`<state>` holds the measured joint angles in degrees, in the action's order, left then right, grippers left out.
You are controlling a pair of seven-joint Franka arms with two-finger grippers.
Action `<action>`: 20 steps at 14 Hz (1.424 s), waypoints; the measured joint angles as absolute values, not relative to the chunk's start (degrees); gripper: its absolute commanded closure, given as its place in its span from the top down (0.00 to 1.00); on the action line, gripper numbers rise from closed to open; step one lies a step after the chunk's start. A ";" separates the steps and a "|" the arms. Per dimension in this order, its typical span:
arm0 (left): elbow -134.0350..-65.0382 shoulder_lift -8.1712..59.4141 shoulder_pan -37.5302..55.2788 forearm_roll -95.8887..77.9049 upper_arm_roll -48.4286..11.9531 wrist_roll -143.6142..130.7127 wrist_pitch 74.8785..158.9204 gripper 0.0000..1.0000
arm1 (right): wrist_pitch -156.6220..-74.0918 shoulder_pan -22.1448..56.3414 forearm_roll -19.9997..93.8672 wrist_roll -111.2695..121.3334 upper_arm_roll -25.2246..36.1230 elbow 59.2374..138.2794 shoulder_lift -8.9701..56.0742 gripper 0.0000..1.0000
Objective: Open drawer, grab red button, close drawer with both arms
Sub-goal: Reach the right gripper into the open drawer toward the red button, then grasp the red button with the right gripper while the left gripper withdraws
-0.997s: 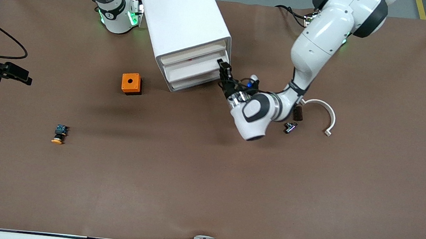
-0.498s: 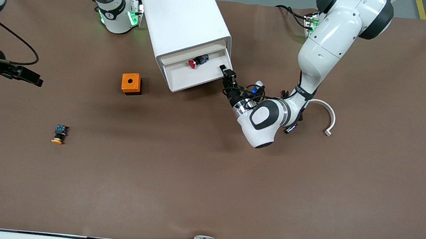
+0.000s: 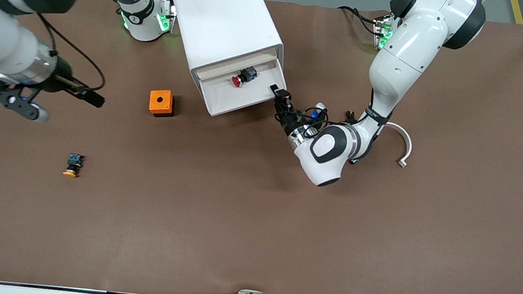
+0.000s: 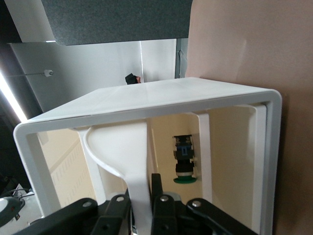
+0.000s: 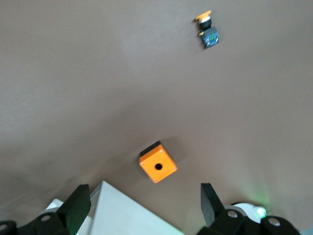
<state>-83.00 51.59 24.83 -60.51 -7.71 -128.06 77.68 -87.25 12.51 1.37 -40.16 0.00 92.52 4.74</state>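
Reading the front view as a clock face, the cabinet [image 3: 226, 18] [image 4: 161, 95] stands at twelve o'clock on the table [image 3: 235, 221], between my two bases. Its top drawer [image 3: 242, 98] [image 4: 222, 147] is pulled out toward the front camera.

My left gripper [image 3: 280, 96] [image 4: 139, 196] sits at the drawer's front, at the corner toward the left arm's end of the table. Its jaws are closed on the white handle lip, one finger [image 4: 117, 203] on each side of it.

The button [image 3: 243, 76] [image 4: 184, 164] lies on its side in the open drawer, at ten o'clock from that gripper. Nothing is touching it, and its red cap points toward the right arm's end of the table.

My right gripper [image 3: 62, 101] hangs in the air over the bare table, at nine o'clock from the orange box [image 3: 160, 102] [image 5: 158, 166]. Its jaws are spread wide and hold nothing; the right wrist view shows both fingers [image 5: 76, 208] well apart, with the box between them farther off.

The box stands at nine o'clock from the drawer's front, well apart from it. An orange-capped button [image 3: 72, 165] [image 5: 208, 30] lies at seven o'clock from the box, nearer to the front camera. A white curved piece [image 3: 403, 141] lies at three o'clock from my left wrist.
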 measured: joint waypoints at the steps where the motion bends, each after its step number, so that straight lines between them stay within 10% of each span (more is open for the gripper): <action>1: -82.82 51.59 24.49 -60.51 -7.64 -128.05 77.72 0.14 | -87.53 14.63 1.41 -43.90 -0.04 92.53 4.74 1.00; 15: -80.77 51.59 20.47 -60.52 -5.34 -128.02 78.71 0.18 | -100.67 40.15 3.48 -83.45 -0.15 95.38 10.49 1.00; 19: -80.65 51.59 20.12 -60.53 -5.34 -128.01 78.86 1.00 | -106.15 44.66 3.48 -89.29 -0.12 96.20 13.31 1.00; 20: -80.61 51.59 20.10 -60.58 -5.35 -127.87 78.99 1.00 | -107.94 45.46 3.48 -89.99 -0.13 96.99 13.63 1.00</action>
<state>-80.61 51.59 20.10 -60.58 -5.35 -127.87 78.99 -107.94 45.46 3.48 -89.99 -0.13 96.99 13.63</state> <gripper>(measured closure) 0.595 0.000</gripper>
